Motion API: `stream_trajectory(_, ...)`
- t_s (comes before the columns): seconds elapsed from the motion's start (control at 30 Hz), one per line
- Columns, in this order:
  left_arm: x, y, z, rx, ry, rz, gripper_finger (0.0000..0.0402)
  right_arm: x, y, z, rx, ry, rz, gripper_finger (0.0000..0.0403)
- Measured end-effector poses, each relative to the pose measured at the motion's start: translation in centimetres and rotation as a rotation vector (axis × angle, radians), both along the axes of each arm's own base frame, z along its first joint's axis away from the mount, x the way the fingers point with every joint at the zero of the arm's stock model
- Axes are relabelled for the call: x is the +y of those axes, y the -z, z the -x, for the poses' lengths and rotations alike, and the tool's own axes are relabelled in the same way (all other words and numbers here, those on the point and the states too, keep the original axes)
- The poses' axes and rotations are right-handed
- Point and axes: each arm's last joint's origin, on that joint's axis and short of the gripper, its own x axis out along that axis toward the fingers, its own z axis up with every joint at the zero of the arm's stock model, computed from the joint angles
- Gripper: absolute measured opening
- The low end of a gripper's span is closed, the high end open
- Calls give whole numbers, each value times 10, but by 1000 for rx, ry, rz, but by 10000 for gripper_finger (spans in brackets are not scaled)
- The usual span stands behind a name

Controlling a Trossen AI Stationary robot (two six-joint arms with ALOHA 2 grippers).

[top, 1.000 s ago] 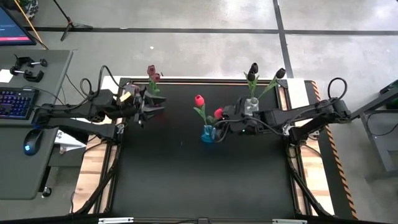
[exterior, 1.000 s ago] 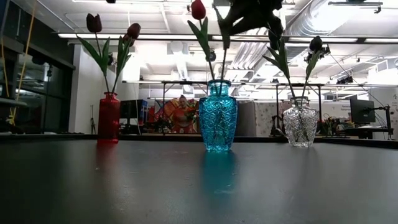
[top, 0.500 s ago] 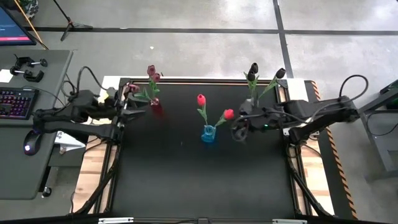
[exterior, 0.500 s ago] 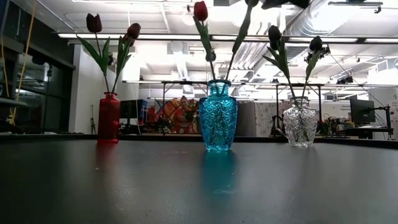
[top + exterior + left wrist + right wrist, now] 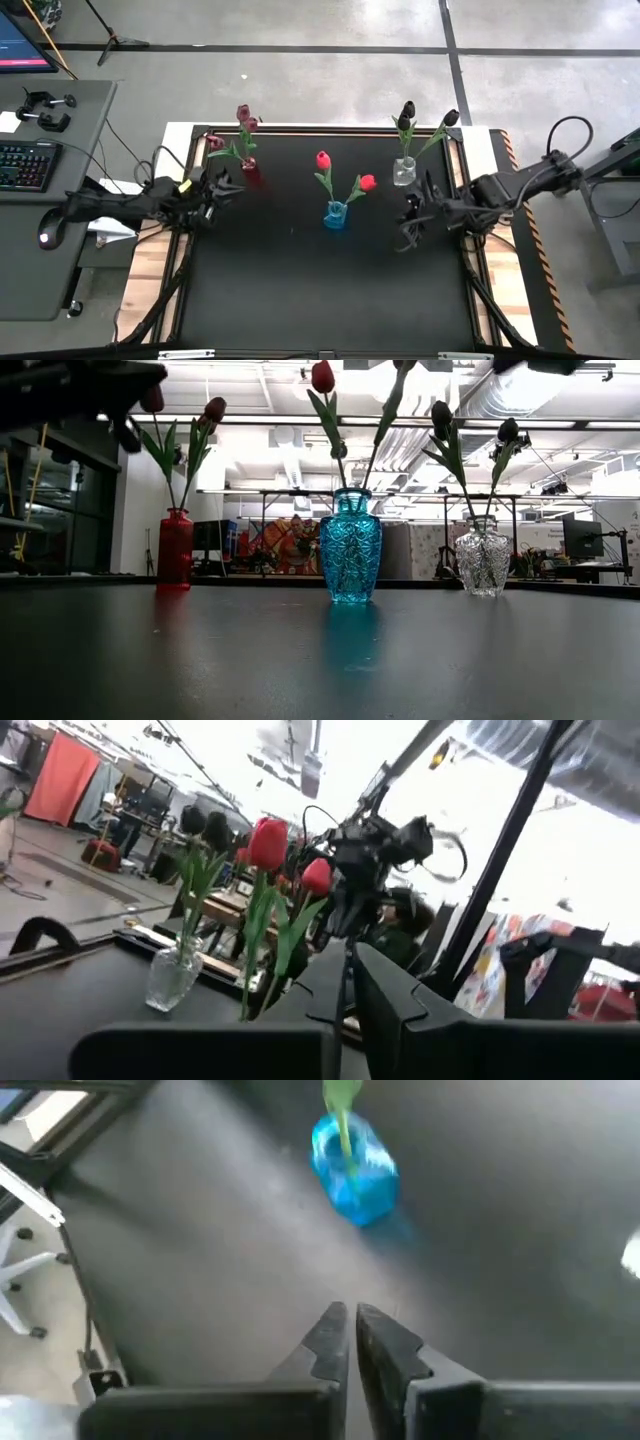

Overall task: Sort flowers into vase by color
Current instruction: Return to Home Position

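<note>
Three vases stand in a row at the table's far side. The red vase (image 5: pixel 249 172) holds dusky pink-maroon tulips (image 5: pixel 243 116). The blue vase (image 5: pixel 334 214) holds two red tulips (image 5: pixel 323 160). The clear vase (image 5: pixel 404 172) holds near-black tulips (image 5: pixel 407 110). All stems stick into the vase mouths. My left gripper (image 5: pixel 216 189) is shut and holds nothing, near the table's left edge, on the near side of the red vase. My right gripper (image 5: pixel 409 226) is shut and holds nothing, to the right of the blue vase and nearer than it. Its shut fingertips (image 5: pixel 350 1335) point down at the dark tabletop.
The dark tabletop (image 5: pixel 320 290) lies bare over its near half. A desk with a keyboard (image 5: pixel 25 165) and a mouse stands left of the table. In the low view the left arm (image 5: pixel 80 385) shows as a dark blur above the red vase (image 5: pixel 175 550).
My right gripper has drawn back from the blue vase toward the table's right and near edges, and the second red tulip now stands free in that vase, leaning right. My left gripper has pulled away from the red vase toward the left and near edges.
</note>
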Motion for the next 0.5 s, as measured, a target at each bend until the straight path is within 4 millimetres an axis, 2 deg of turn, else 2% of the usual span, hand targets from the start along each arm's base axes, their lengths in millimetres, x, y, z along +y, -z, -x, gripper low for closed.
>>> stream_trajectory(0.13,1,19,3,5,-6,44,3,9,23,13,-19,59,-90,22)
stream_trajectory(0.23,1,22,5,31,-16,33,3,17,48,20,-70,60,-160,4)
stream_trajectory(0.33,1,21,6,27,-30,-5,1,20,74,25,-150,42,-211,6)
stream_trajectory(0.5,1,21,6,30,-31,-19,3,11,112,29,-353,-5,-211,2)
